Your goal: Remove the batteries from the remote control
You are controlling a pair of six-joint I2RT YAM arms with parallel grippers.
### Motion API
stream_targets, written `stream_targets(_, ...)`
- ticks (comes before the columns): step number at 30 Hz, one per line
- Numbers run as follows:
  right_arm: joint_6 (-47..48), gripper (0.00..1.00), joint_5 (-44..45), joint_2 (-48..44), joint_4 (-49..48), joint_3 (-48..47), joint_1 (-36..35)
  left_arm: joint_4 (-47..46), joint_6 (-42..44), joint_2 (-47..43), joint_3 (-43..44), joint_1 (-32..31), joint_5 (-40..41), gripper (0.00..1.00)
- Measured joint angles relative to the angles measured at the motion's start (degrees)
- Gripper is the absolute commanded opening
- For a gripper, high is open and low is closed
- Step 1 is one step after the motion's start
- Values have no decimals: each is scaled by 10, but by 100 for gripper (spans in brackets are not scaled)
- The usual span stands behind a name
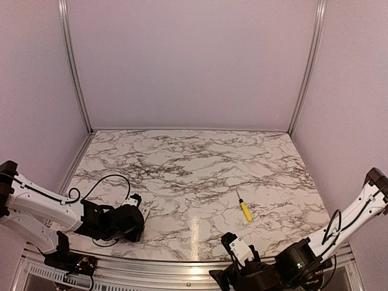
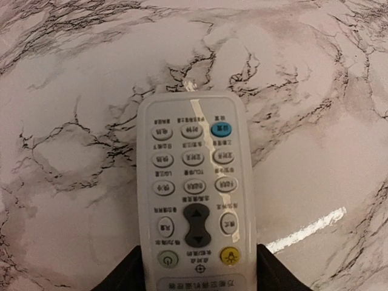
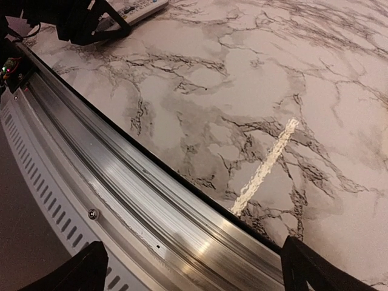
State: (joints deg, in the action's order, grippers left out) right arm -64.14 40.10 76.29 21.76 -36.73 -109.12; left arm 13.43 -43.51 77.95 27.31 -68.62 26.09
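Marble table point(image 1: 194, 163): left jaws, low, grip the remote control point(image 2: 194, 182); right jaws wide.

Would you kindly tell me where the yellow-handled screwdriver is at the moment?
In the top view, the screwdriver lies on the near right part of the marble table, just beyond the right gripper and far right of the remote control.
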Motion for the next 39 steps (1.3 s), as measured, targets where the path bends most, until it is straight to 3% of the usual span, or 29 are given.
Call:
stream_targets(10, -8, 99, 9, -23, -17, 20, 0, -6, -9, 17, 9, -26, 18, 33)
stream_targets(19, 13, 99, 38, -115, -64, 62, 8, -29, 21, -11, 9, -26, -1, 27)
stream_targets(26, 56, 99, 27, -169, -131, 108, 63, -70, 54, -31, 5, -27, -31, 26)
stream_targets(32, 114, 99, -27, -171, -186, 108, 112, -123, 90, -31, -2, -27, -86, 25)
stream_targets(39, 173, 99, -169, -160, -254, 104, 240, -149, 135, 2, 30, -27, -144, 24)
